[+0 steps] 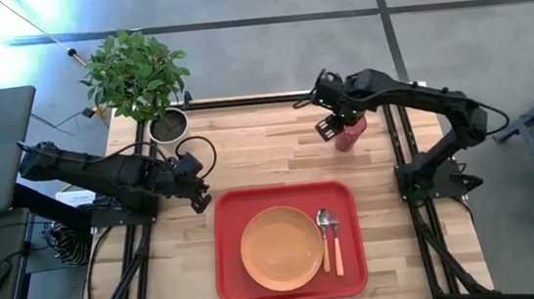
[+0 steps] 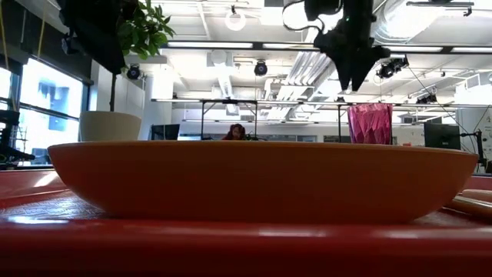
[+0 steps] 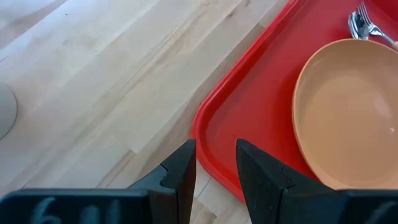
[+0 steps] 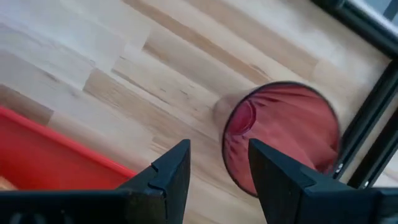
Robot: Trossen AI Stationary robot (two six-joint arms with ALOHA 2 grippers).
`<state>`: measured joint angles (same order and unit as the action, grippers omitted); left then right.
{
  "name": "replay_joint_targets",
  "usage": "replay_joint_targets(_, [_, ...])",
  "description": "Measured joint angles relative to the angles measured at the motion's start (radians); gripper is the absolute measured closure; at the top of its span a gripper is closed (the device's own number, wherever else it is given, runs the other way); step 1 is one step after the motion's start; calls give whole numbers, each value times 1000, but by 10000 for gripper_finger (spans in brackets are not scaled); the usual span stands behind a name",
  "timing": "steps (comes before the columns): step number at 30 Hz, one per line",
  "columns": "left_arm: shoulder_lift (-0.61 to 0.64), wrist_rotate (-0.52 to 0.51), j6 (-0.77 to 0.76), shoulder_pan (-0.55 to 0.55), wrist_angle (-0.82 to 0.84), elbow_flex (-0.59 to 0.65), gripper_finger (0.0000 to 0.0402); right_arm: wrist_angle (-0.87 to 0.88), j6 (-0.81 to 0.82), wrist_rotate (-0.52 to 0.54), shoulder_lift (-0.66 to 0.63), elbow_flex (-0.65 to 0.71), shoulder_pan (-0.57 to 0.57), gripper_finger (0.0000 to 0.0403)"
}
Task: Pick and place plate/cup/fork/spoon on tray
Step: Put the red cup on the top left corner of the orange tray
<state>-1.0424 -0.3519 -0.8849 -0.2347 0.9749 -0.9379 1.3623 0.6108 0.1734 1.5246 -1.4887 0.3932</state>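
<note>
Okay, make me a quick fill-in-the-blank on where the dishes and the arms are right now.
1. The plate lies on the red ____.
2. The fork and spoon lie side by side, to the plate's ____ in the high view.
3. The only task item not yet on the tray is the ____.
4. The right gripper hovers by it; the left gripper is near the tray's ____ corner.

Missing words: tray; right; cup; far-left

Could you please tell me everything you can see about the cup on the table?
The cup is a small translucent dark red plastic tumbler, taller than wide, with faceted walls. It stands upright on the bare wooden table, beyond the tray's far right corner and apart from it. It looks empty. The right gripper hovers just above and beside it, fingers apart, not touching.
</note>
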Motion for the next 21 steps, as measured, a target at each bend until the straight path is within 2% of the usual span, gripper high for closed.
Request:
replay_joint_targets(15, [0, 1, 7, 0, 0, 0, 298, 49, 18, -13, 149, 2, 8, 251])
replay_joint_targets(21, [0, 1, 7, 0, 0, 0, 298, 49, 21, -13, 161, 2, 14, 306])
